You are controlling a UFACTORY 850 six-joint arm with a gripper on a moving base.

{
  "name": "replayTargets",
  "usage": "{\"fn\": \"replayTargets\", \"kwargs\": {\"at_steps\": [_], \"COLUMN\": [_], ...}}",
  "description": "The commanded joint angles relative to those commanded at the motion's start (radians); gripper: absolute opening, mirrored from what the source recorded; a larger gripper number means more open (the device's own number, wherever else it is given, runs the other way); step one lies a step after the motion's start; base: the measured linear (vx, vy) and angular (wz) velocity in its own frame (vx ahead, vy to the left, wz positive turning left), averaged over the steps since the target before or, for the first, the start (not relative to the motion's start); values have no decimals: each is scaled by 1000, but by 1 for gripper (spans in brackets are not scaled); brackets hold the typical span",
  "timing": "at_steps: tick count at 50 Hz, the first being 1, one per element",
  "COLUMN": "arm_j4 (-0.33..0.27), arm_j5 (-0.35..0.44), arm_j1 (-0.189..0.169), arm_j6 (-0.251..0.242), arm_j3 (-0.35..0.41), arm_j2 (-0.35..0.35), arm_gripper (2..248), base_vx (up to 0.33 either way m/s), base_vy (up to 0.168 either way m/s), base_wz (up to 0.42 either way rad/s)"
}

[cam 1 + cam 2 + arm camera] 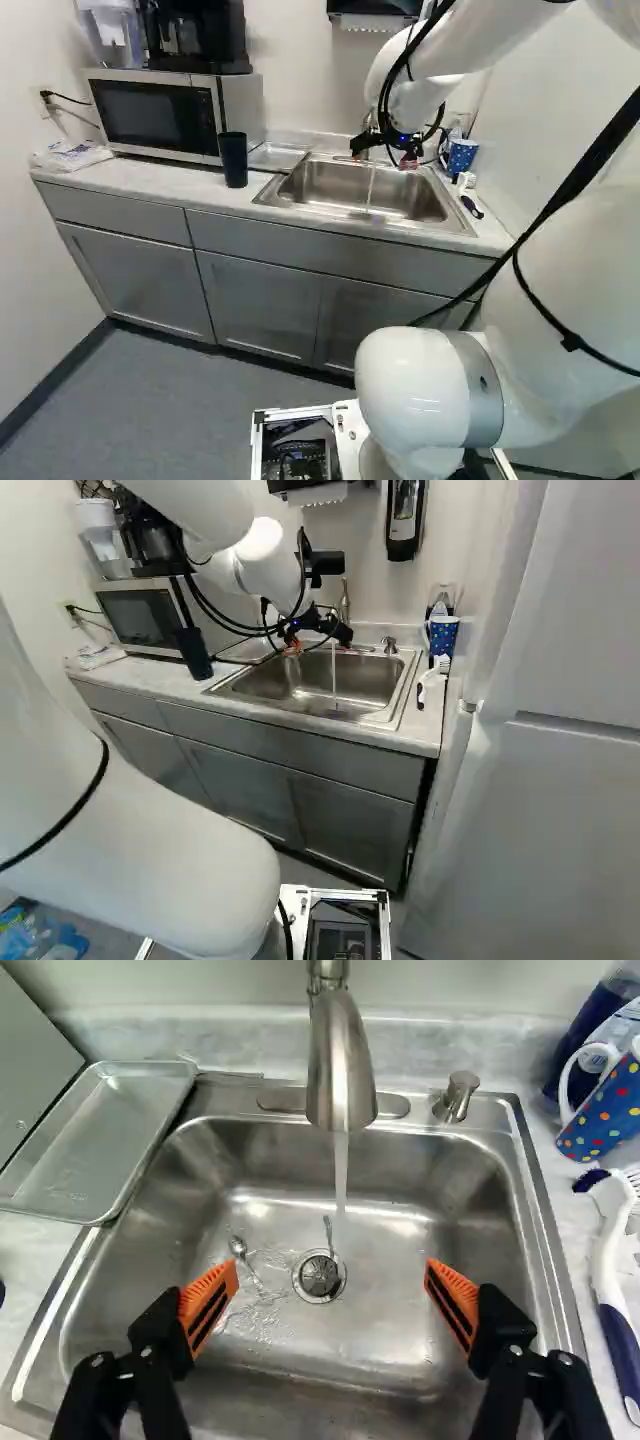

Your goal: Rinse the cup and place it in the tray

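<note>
- My gripper [385, 157] is over the sink [400, 1330], fingers spread wide, one on the left and one on the right. I've got nothing between the pads [208, 1305].
- Cup [605, 1110]: blue with colored dots, upright on the tabletop [120, 182], right of the sink toward the far side. I see its white handle on the sink side. Gripper is well apart from it.
- Tray [100, 1150]: shallow metal, left of the sink, near the microwave [160, 110]. I see only bare metal in it.
- Faucet [340, 1070] is running. Water [341, 1170] drops into the sink near the drain [320, 1275].
- I see a small spoon [240, 1248] on the sink floor, left of the drain. A thin metal handle [328, 1232] sticks up at the drain's far edge.
- Brush [612, 1260], white and dark blue, lies right of the sink, nearer me than the cup.
- Dark tumbler [233, 160] stands on the tabletop just in front of the microwave's right end.
</note>
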Motion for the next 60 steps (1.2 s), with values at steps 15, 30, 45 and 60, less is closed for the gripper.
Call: {"fn": "replayTargets", "kwargs": {"at_steps": [15,30,45,60], "arm_j4": [0,0,0,0], "arm_j5": [0,0,0,0], "arm_j1": [0,31,84,138], "arm_j6": [0,0,0,0], "arm_j3": [0,7,13,-13], "arm_j2": [0,8,15,-14], "arm_gripper": [247,247,247,247], "base_vx": [0,0,0,0], "base_vy": [0,0,0,0], "base_wz": [0,0,0,0]}}
